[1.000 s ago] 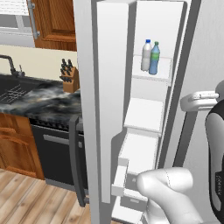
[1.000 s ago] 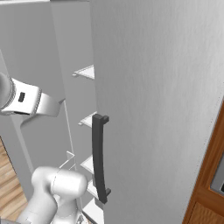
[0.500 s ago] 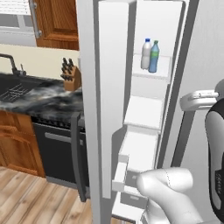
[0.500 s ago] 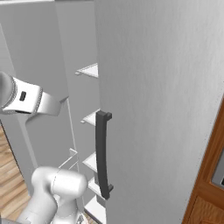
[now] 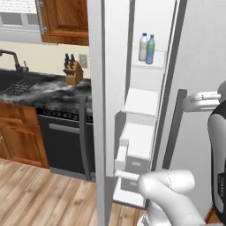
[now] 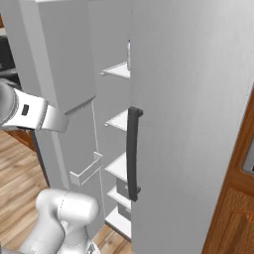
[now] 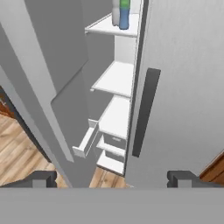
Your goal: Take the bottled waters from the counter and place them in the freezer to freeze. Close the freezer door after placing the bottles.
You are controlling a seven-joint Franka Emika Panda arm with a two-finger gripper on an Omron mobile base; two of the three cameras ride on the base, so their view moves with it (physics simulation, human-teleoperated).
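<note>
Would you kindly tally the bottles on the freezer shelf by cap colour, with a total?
Blue-capped white bottle: 1
Green-capped blue-green bottle: 1
Total: 2, side by side on the upper freezer shelf.

A home kitchen: a tall light-grey freezer (image 5: pixel 145 110) with white shelves stands beside a long black marble-look counter (image 5: pixel 48 86) (a wooden knife block (image 5: pixel 73 73) on it), brown wooden cabinets (image 5: pixel 66 20), black dishwasher (image 5: pixel 66 141) and plank floor (image 5: pixel 39 194).
</note>
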